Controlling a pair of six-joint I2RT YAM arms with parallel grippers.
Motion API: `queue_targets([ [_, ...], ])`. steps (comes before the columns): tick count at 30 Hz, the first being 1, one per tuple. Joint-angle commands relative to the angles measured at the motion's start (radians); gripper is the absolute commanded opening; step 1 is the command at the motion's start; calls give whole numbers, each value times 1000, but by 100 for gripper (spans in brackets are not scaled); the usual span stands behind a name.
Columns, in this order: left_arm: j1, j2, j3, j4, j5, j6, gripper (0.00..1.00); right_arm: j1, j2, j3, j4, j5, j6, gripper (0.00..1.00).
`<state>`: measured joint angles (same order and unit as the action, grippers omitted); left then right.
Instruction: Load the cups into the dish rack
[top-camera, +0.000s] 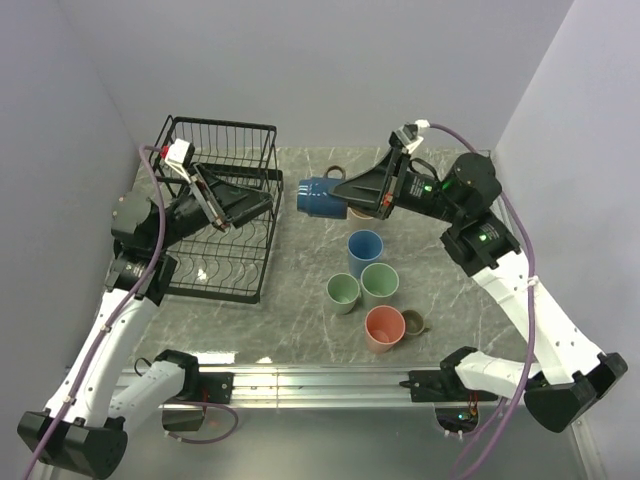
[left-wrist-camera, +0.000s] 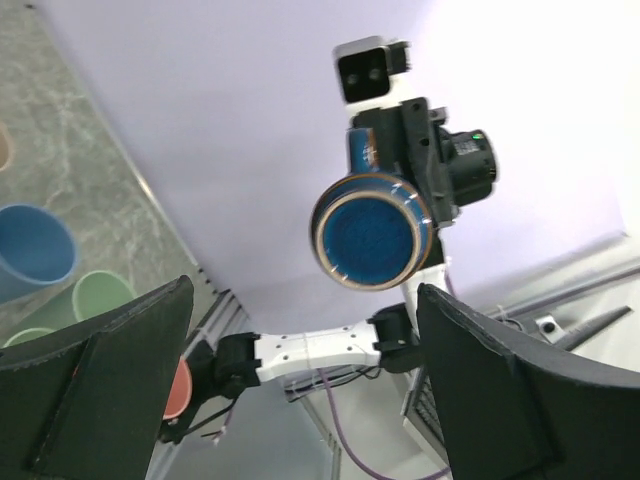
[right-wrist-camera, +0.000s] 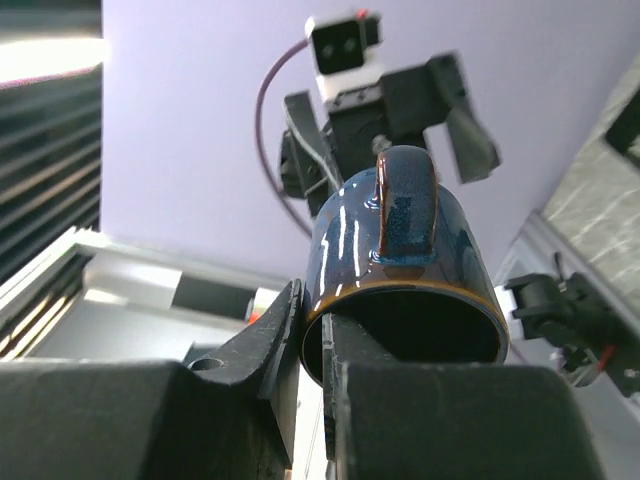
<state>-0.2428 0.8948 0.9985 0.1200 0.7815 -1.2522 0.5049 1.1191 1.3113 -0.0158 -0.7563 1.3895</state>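
Note:
My right gripper (top-camera: 342, 190) is shut on the rim of a small dark-blue cup (top-camera: 318, 195), held sideways above the table just right of the black wire dish rack (top-camera: 226, 136). One finger is inside the cup (right-wrist-camera: 400, 255) and one outside, with its handle toward the back wall. My left gripper (top-camera: 260, 205) hovers over the rack, wide open and empty, facing the cup's base (left-wrist-camera: 378, 233). On the table stand a light blue cup (top-camera: 364, 250), two pale green cups (top-camera: 380, 283) (top-camera: 343, 292), a salmon cup (top-camera: 384, 328) and a small beige mug (top-camera: 414, 322).
A beige cup (top-camera: 360, 212) is partly hidden under my right gripper. Purple walls close in on the left, back and right. The metal rail (top-camera: 320, 378) with the arm bases runs along the near edge.

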Motion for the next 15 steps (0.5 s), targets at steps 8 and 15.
queue_targets([
  [8, -70, -11, -14, 204, -19, -52, 99, 92, 68, -52, 251, -29, 74, 0],
  [15, -142, 21, 17, 98, -65, 33, 99, 129, 130, -24, 273, -31, 77, 0],
])
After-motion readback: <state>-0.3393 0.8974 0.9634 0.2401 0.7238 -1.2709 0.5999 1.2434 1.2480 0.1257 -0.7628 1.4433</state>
